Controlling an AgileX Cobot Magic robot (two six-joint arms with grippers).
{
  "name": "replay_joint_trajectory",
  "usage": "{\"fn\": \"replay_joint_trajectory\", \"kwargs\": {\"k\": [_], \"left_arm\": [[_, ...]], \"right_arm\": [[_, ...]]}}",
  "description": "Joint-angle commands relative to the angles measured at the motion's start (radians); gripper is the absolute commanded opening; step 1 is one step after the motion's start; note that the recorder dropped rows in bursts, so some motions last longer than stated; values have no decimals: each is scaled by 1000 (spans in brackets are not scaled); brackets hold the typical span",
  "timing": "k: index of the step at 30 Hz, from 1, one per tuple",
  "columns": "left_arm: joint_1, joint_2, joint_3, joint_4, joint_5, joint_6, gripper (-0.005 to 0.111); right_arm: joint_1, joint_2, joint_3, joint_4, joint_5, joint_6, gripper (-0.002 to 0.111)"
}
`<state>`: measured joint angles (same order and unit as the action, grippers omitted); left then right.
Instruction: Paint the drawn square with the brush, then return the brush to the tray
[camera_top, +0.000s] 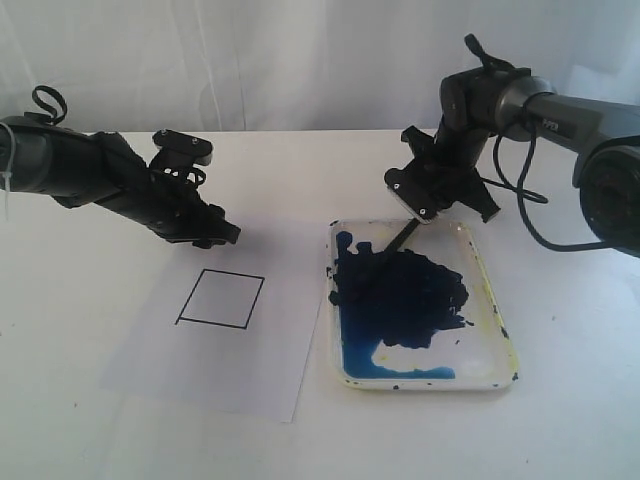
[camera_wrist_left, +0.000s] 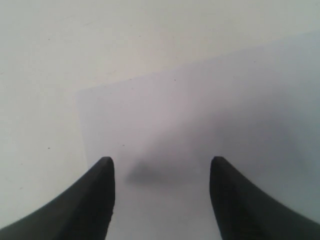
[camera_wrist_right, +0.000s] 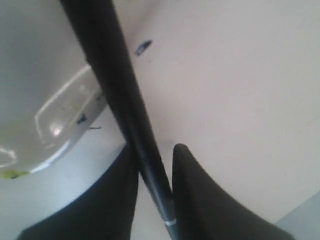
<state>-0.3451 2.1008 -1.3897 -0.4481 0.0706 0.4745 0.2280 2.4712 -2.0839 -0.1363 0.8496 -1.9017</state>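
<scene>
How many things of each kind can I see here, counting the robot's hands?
paper sheet: 1
drawn square: 1
tray: 1
brush: 1
robot hands: 2, the left hand and the right hand
Total: 6

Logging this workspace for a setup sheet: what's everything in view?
flat white tabletop: one, white, under everything
white paper sheet: one, white, left of the tray
black-outlined drawn square: one, black outline, blank inside, on the sheet
white rounded-corner shallow tray: one, white with yellowish rim stains, right of the sheet
dark blue paint blotch: one, dark blue, inside the tray
long thin black paintbrush: one, black, tip in the paint, handle in the right end effector
left end effector: one, black, open and empty, over the sheet's edge
right end effector: one, black, closed on the paintbrush, over the tray
</scene>
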Motion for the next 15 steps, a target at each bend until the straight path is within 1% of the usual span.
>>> {"fn": "replay_joint_trajectory", "kwargs": {"k": [1, 6, 12, 15], "left_arm": [[6, 3, 3, -7, 5, -5, 60], [6, 3, 3, -7, 5, -5, 60], [6, 3, 3, -7, 5, -5, 60], [6, 3, 3, -7, 3, -5, 60]], "right_arm": [[1, 13, 3, -8, 8, -5, 23], [1, 13, 3, -81, 8, -5, 21], [1, 13, 3, -97, 10, -5, 7], [1, 13, 3, -112, 10, -5, 3]]}}
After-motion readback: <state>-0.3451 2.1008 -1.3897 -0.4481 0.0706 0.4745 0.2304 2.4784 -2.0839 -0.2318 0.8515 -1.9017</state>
